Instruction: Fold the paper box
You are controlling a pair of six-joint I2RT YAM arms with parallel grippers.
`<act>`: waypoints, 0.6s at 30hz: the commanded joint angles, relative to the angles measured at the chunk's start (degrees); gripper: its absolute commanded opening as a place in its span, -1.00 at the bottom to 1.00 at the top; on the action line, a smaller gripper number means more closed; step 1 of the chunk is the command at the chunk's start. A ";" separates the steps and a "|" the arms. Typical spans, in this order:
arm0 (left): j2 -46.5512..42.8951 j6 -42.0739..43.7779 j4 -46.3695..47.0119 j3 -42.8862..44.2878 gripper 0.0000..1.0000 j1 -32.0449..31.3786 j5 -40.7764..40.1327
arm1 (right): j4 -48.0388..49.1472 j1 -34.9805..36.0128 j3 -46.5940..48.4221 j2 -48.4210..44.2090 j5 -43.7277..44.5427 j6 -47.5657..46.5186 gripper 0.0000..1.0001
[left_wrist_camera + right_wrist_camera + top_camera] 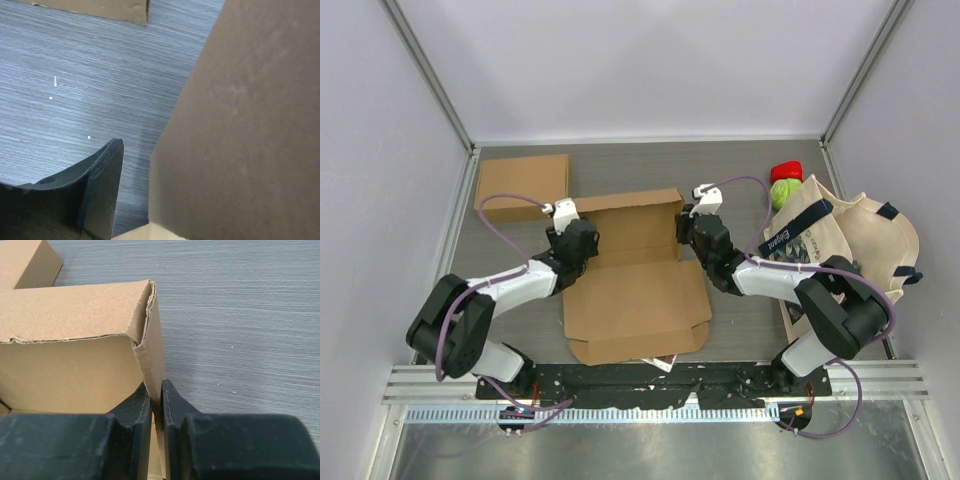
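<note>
The paper box (638,300) lies open in the middle of the table, its brown back wall (632,218) raised. My left gripper (563,220) is at the wall's left end. In the left wrist view one black finger (100,185) stands apart from the cardboard side wall (245,125), with a strip of table showing between them; the other finger is hidden behind that wall. My right gripper (692,222) is at the wall's right end. In the right wrist view it (156,390) is shut on the box's upright right side flap (152,347), one finger on each face.
A second, closed cardboard box (523,182) sits at the back left. A cream tote bag (845,240) lies at the right, with a green ball (783,193) and a red object (786,171) behind it. Grey walls enclose the table.
</note>
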 commanded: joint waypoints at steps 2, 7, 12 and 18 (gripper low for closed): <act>-6.64 0.11 0.21 -1.93 0.18 0.59 5.33 | 2.86 -0.23 2.21 -0.95 -0.38 2.51 -0.75; -11.47 0.20 2.49 -5.63 0.43 0.50 9.81 | 2.51 -0.23 2.04 -1.13 -0.56 2.25 -0.76; -18.67 0.46 4.52 -7.56 0.72 0.77 14.74 | 2.51 -0.23 1.86 -1.04 -0.82 1.98 -0.75; -28.86 0.90 4.87 -10.81 0.65 1.91 13.69 | 2.25 -0.32 1.86 -1.13 -0.82 1.46 -0.75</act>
